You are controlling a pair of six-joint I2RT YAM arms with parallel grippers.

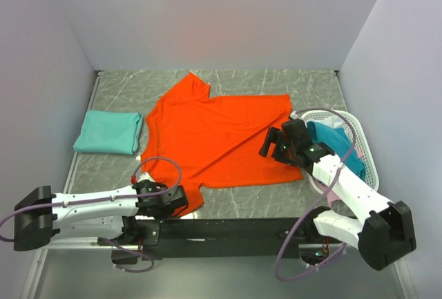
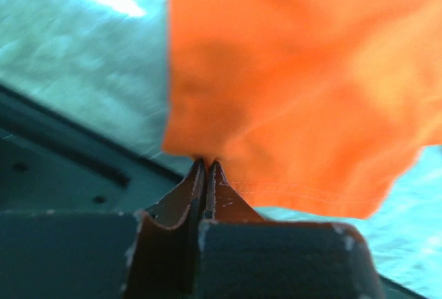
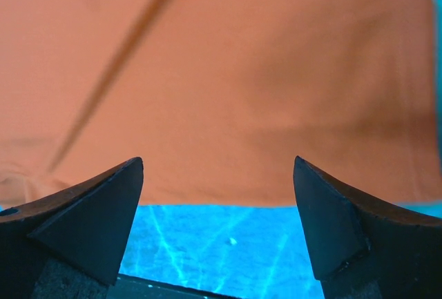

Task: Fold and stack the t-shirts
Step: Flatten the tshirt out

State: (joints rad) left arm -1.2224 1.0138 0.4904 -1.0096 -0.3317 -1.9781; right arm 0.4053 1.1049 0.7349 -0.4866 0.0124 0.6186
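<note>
A bright orange-red short-sleeved cloth t-shirt [image 1: 214,140] lay spread flat in the middle of the grey marble-patterned table [image 1: 276,85]. One sleeve pointed to the far side and the other sleeve reached the near edge of the table.

The left gripper [image 1: 181,201] was low at this near sleeve. In the left wrist view its two dark fingers [image 2: 219,188] were pressed together, and the edge of the orange-red cloth [image 2: 297,85] was pinched between their tips. The cloth hung a little above the table there.

The right gripper [image 1: 269,143] was over the right side of the same shirt, near its hem. In the right wrist view its fingers [image 3: 103,209] stood wide apart with nothing between them. Below them there was the flat orange-red cloth [image 3: 221,71] and its straight hem, with bare table beyond it.

A second t-shirt, teal-turquoise and folded into a neat rectangle [image 1: 108,132], lay at the left side of the table, just beside the spread shirt but not touching it.

At the right side of the table stood a white plastic lattice basket [image 1: 360,128], close to the right arm. Some crumpled turquoise cloth [image 1: 338,140] lay inside it; what garment it was could not be told.
</note>
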